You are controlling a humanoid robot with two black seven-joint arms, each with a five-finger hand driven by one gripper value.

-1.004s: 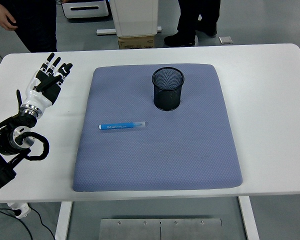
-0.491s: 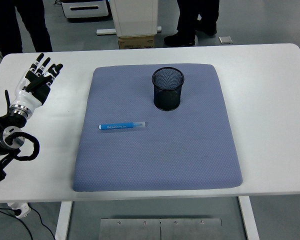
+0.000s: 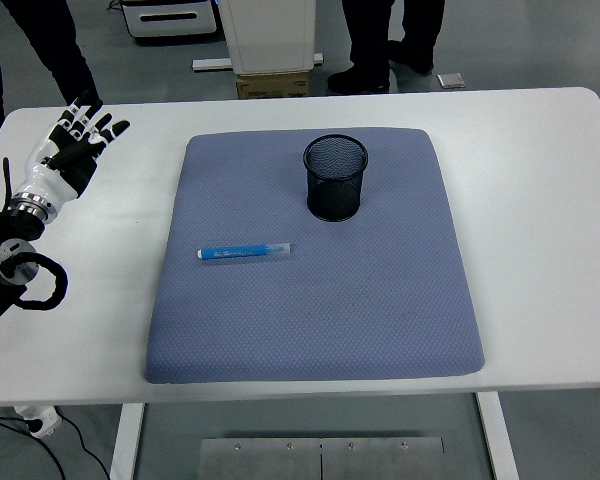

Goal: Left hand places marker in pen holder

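Bright even overhead light, soft faint shadows, sharp focus, perhaps slight edge distortion

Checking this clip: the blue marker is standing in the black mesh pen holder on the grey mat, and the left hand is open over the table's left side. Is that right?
Not quite. The head view shows the blue marker lying flat on the grey mat, apart from the black mesh pen holder, which holds nothing visible. The left hand is open over the table's left side, as you said.

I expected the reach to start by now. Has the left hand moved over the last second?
Yes. The black-and-white left hand, fingers spread, has drifted left and toward the table's far edge, away from the blue-grey padded mat, not toward the blue marker.
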